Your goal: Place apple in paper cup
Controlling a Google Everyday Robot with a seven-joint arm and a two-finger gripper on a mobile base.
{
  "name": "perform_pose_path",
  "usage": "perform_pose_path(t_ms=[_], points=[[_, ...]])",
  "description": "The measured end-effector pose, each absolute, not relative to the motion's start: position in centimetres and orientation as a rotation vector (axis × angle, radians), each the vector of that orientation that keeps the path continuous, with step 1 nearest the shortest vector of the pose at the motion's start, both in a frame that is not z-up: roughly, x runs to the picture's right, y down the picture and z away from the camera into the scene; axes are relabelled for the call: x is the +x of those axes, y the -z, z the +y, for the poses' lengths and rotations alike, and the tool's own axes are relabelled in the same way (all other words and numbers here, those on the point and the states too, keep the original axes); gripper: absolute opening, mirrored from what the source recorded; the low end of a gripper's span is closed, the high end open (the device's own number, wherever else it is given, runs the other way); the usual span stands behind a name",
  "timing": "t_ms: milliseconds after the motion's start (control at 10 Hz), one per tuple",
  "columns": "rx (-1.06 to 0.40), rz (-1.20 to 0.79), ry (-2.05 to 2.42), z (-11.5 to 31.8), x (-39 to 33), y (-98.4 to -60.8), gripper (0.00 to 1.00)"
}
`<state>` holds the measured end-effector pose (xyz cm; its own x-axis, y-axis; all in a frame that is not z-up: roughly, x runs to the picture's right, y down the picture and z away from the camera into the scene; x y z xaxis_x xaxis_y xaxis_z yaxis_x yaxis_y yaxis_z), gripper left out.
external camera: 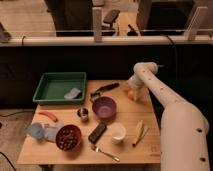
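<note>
The apple (131, 95), small, round and orange-yellow, rests on the wooden table (150, 145) near its far right corner. My gripper (133, 89) hangs directly over it at the end of the white arm, open, with the fruit just below its tip. The paper cup (118, 132), short and white with a wide mouth, stands toward the front of the table, well in front of the apple and slightly to its left.
A purple bowl (104, 107) sits to the left of apple and cup. A banana (139, 129) lies right of the cup, and a dark bar (97, 132) and a fork (105, 152) lie to its left. Farther left are a metal cup (83, 113), red bowl (68, 137), carrot (47, 116) and green tray (60, 80).
</note>
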<state>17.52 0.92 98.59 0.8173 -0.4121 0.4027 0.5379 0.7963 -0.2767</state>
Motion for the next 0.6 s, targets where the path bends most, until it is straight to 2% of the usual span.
perform_pose_path(t_ms=[600], points=[[-0.396, -0.347, 0.522, 0.87, 17.28, -99.08, 0.8]])
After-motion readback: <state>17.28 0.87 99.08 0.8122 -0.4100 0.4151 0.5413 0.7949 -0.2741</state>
